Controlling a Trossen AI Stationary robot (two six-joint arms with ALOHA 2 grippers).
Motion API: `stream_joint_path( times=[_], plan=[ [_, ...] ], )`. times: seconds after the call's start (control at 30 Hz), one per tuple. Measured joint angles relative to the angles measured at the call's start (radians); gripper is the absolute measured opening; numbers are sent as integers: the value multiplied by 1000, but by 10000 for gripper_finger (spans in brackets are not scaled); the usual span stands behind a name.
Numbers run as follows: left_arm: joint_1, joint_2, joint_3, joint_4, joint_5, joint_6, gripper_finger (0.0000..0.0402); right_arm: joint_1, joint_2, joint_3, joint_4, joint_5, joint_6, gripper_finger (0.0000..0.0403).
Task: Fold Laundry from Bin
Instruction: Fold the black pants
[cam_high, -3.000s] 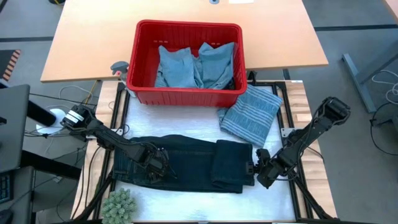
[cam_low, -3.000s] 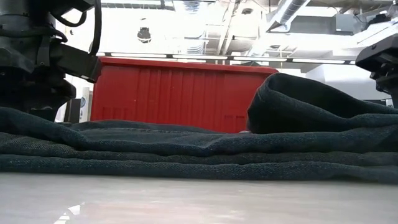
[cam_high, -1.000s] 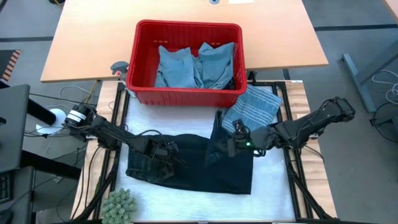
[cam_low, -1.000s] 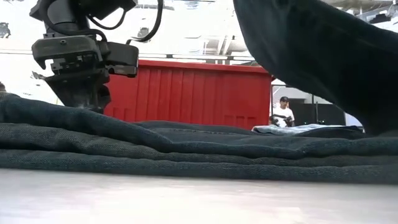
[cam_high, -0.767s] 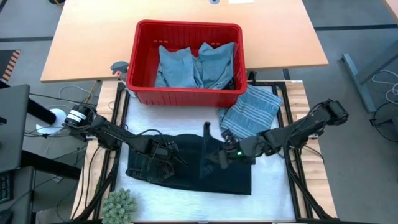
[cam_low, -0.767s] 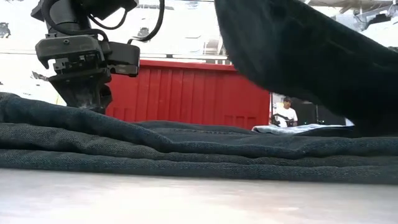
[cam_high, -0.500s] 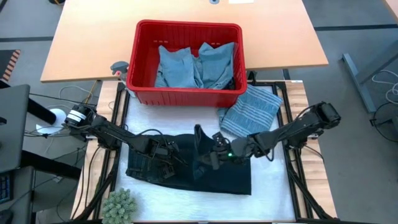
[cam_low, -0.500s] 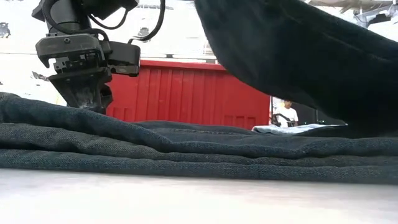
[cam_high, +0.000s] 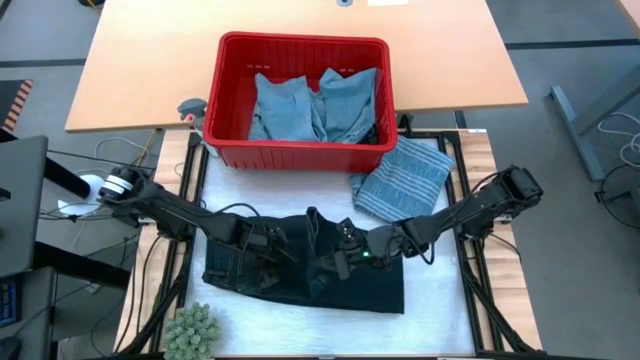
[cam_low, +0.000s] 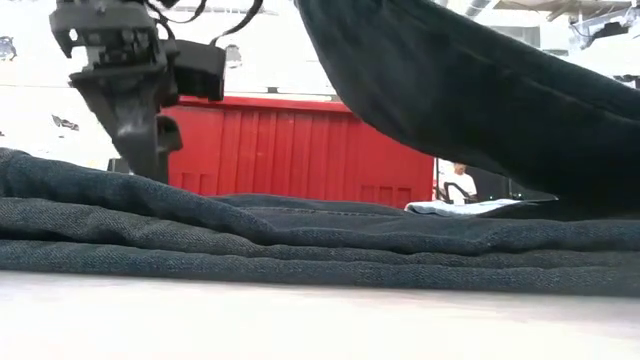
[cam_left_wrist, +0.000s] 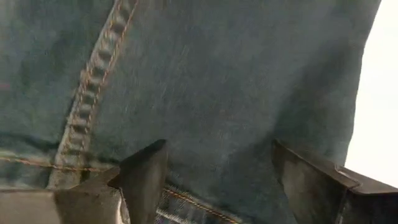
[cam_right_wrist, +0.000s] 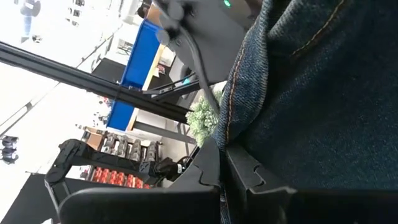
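Note:
Dark blue jeans (cam_high: 300, 265) lie on the white mat (cam_high: 440, 300) in front of the red bin (cam_high: 230, 100). The bin holds light blue laundry (cam_high: 310, 105). A grey-blue striped piece (cam_high: 405, 180) lies at the bin's right near corner. My right gripper (cam_high: 328, 256) is shut on the jeans' right end, which arches over the rest as a raised flap (cam_low: 470, 90). My left gripper (cam_high: 262, 250) hangs open over the jeans' left part (cam_left_wrist: 205, 81); the low view shows it (cam_low: 135, 110) above the cloth. My right gripper pinches a stitched edge of the jeans (cam_right_wrist: 239, 93) between its two fingers (cam_right_wrist: 208, 165). It comes nearly level from the table's right. The held end is lifted clear and bends back over the jeans; the rest lies on the mat. Whether my left gripper's fingertips touch the jeans, I cannot tell.
A green plant-like ball (cam_high: 192, 330) sits at the mat's near left corner. The wooden table (cam_high: 140, 70) carries the bin at the far side. Bare mat shows near the front edge and at the right. A person stands far off in the room (cam_low: 452, 182).
My right gripper has moved toward the table's left edge and up, still shut, drawing the jeans' right end up and over the middle; the left part has stayed flat. My left gripper has risen a little above the jeans, still open.

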Motion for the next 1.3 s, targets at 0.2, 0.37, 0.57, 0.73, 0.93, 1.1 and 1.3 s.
stream_joint_path(
  times=[0.2,0.37,0.57,0.73,0.93,1.1,1.3],
  plan=[
    [7,-32,94,-190,-4,46,274,8,1,0,-2,2,-5,23],
    [8,-70,204,-438,-32,101,274,8,1,0,-18,3,-6,23],
    [7,-137,309,-661,-129,106,274,2,2,0,-24,4,-30,23],
    [8,-203,344,-654,-233,59,274,-16,2,0,-33,-17,-62,23],
    [8,-238,345,-618,-292,34,274,-28,2,0,-25,-48,-74,23],
    [8,-232,345,-620,-295,35,274,-27,2,0,12,-67,-98,23],
    [8,-227,345,-619,-301,32,274,-48,2,0,29,-88,-119,23]
  ],
)
